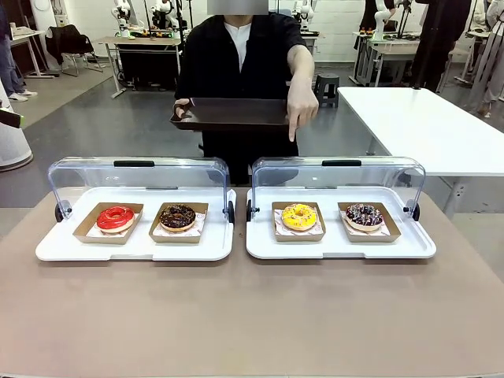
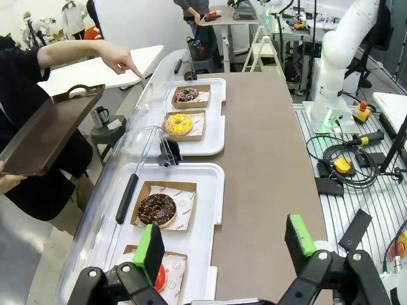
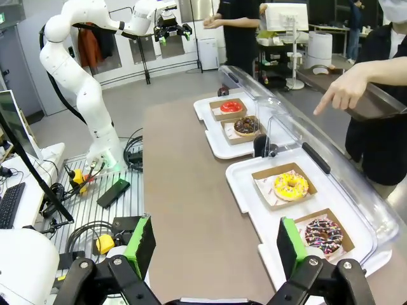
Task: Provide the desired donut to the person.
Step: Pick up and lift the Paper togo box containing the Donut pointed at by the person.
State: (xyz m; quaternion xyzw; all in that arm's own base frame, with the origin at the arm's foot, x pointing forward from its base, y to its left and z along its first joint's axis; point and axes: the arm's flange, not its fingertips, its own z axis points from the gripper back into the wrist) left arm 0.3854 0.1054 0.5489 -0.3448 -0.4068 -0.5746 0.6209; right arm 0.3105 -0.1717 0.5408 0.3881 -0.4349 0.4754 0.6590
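1. Front view. The person [image 1: 236,55] stands at the far side of the surface [image 1: 252,315]. One hand holds a dark tray [image 1: 232,114]. The pointing hand [image 1: 301,110] aims one finger down above the right clear lid [image 1: 339,175], about in line with the yellow donut [image 1: 299,216]. You'll find that donut in a cardboard box in the left slot of the right white tray [image 1: 339,249], with a sprinkled dark donut [image 1: 364,215] beside it. The left white tray [image 1: 134,249] carries a red donut [image 1: 116,217] and a chocolate donut [image 1: 178,216]. Both lids are rolled back.
2. Left wrist view. Your left claw [image 2: 226,244] has its fingers spread wide, with brown surface showing between them. The chocolate donut lies just ahead. The yellow donut is well beyond, on the next tray.
3. Right wrist view. Your right claw [image 3: 215,244] is spread wide too, over the surface beside the right tray. The sprinkled donut is nearest and the yellow one is next along.
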